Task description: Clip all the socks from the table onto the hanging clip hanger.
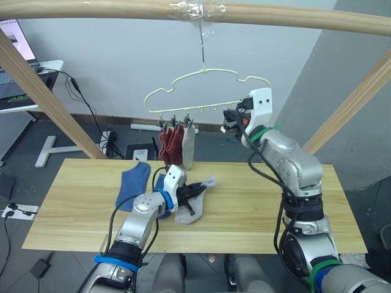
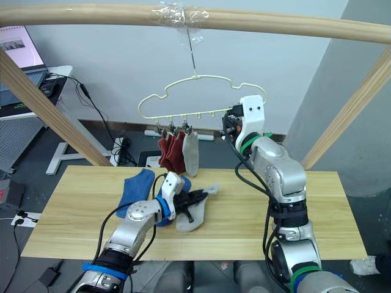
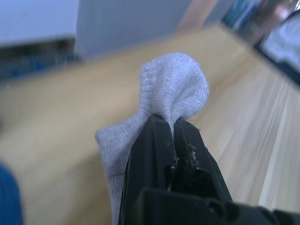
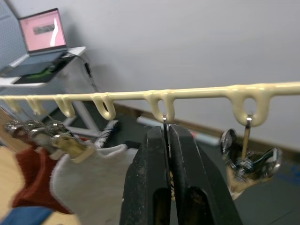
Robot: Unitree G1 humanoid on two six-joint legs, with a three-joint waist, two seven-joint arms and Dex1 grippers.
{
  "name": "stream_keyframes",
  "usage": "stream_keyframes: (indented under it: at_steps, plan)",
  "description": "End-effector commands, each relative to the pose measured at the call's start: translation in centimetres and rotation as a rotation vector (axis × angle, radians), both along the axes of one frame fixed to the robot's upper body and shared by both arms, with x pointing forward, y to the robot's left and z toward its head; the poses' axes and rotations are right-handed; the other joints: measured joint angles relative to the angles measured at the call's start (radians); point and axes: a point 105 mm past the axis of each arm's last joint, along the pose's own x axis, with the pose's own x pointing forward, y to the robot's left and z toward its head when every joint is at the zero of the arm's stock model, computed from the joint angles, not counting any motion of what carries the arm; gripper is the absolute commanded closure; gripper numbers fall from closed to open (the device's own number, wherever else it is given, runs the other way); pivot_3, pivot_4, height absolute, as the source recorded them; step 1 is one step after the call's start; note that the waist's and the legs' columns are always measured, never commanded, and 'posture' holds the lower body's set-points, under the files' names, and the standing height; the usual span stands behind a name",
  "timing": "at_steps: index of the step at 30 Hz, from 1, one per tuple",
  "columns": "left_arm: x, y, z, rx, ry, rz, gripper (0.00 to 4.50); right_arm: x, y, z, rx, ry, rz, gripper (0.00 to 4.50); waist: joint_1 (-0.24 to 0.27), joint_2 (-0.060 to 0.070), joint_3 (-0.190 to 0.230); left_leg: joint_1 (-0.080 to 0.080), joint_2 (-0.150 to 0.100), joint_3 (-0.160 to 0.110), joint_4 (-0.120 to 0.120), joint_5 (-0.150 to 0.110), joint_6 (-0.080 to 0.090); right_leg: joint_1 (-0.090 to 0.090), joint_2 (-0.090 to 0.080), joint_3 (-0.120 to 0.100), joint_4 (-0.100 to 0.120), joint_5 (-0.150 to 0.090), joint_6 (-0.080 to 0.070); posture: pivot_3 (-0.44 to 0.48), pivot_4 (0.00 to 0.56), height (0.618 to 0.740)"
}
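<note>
The wooden pole frame [image 1: 122, 8] spans overhead, and the pale yellow clip hanger [image 1: 208, 91] hangs from it by its hook above the light wooden desk [image 1: 256, 207].

The right tool [image 1: 234, 119] is raised to the hanger's lower bar, well above the desk. In the right wrist view its two black fingers [image 4: 150, 187] stand pressed together just under a loop of the bar, around the thin wire of one grey metal clip; that clip's body is hidden behind them. Another empty clip [image 4: 251, 161] dangles just beside this tool. Farther along the bar from it, three socks hang clipped side by side: two rust red socks [image 1: 171, 145] and one light grey sock [image 1: 189, 146].

The left tool [image 1: 192, 191] sits low over the desk, below the hanging socks. Its fingers [image 3: 161, 150] are clamped on a bunched fold of a second light grey sock [image 1: 194, 207], whose remaining length lies on the desk beneath the tool. Behind this tool, toward the robot's left, one blue sock [image 1: 133, 185] lies flat on the wood, and a second blue sock [image 1: 160, 183] peeks out right beside the left wrist.
</note>
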Motion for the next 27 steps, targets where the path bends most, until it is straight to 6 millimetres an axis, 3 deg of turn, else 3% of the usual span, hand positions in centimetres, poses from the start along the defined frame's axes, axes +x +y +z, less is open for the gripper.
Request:
stream_keyframes:
  at_steps: [1, 6, 10, 22, 27]
  plan:
    - [0.5, 0.1, 4.4, -0.097, -0.169, 0.052, 4.49, -0.1, -1.4, -0.4, 0.128, 0.157, -0.008, 4.50, 0.001, 0.000, 0.000, 0.000, 0.000, 0.000, 0.000, 0.000, 0.000, 0.000, 0.000, 0.000, 0.000, 0.000, 0.000, -0.106, 0.197, 0.740]
    - [1.0, -0.3, 7.3, -0.133, -0.289, 0.111, 4.49, -0.1, -1.5, 0.1, 0.278, 0.292, 0.001, 4.50, 0.004, 0.000, 0.000, 0.000, -0.001, 0.000, 0.000, 0.000, 0.000, 0.000, 0.000, 0.000, 0.000, 0.000, 0.000, -0.102, 0.190, 0.740]
    - [1.5, -1.2, 8.8, -0.168, -0.328, 0.129, 4.49, -0.3, -1.1, 0.8, 0.296, 0.323, 0.017, 4.50, 0.008, 0.000, 0.000, -0.001, -0.002, 0.000, 0.000, 0.000, 0.000, 0.000, 0.000, 0.000, 0.000, 0.000, 0.000, -0.098, 0.191, 0.740]
    - [2.1, -2.5, 9.6, -0.154, -0.359, 0.109, 4.49, -0.7, -0.5, 1.0, 0.340, 0.384, 0.023, 4.50, 0.007, 0.000, 0.000, -0.001, -0.002, 0.001, 0.000, 0.000, 0.000, -0.001, 0.000, -0.001, 0.000, 0.000, 0.000, -0.105, 0.197, 0.740]
    - [1.8, -2.6, 8.9, -0.135, -0.354, 0.088, 4.49, -0.6, -0.5, 1.2, 0.363, 0.389, 0.013, 4.50, 0.007, 0.000, 0.000, -0.001, -0.002, 0.001, 0.000, 0.000, 0.001, -0.001, 0.000, -0.001, 0.000, 0.000, 0.000, -0.110, 0.198, 0.740]
